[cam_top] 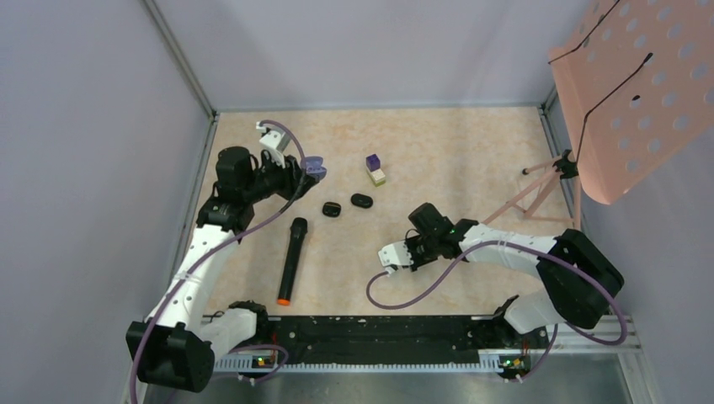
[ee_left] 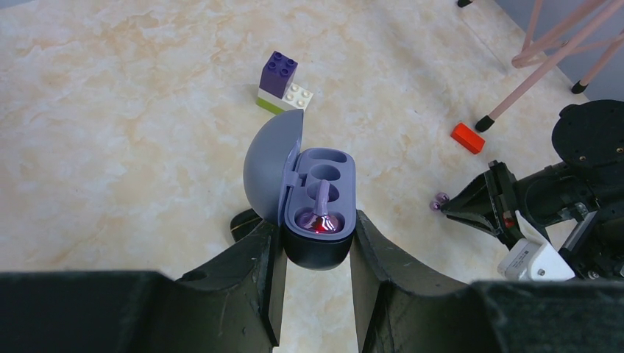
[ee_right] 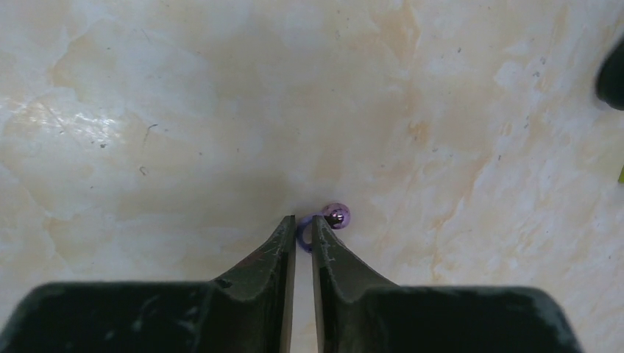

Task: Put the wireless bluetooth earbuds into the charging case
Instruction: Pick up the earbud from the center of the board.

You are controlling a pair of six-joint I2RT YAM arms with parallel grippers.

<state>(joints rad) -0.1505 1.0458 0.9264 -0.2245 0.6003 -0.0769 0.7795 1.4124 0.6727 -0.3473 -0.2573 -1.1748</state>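
My left gripper (cam_top: 301,172) (ee_left: 316,250) is shut on the open purple charging case (cam_top: 313,165) (ee_left: 318,165) and holds it upright, lid tipped back. One purple earbud (ee_left: 318,219) with a glossy head and a red light sits in the near slot; the far slot is empty. My right gripper (cam_top: 389,255) (ee_right: 303,224) is down at the table, its tips closed on a second small purple earbud (ee_right: 337,215) whose shiny round head sticks out to the right. That earbud (ee_left: 440,200) also shows in the left wrist view. Two black oval pieces (cam_top: 331,209) (cam_top: 362,200) lie on the table.
A black microphone (cam_top: 290,259) with an orange end lies front left. Purple and white toy bricks (cam_top: 375,169) (ee_left: 283,84) stand mid-table. A small red block (ee_left: 468,137) lies near a pink perforated stand (cam_top: 631,93) on tripod legs at the right. Walls enclose three sides.
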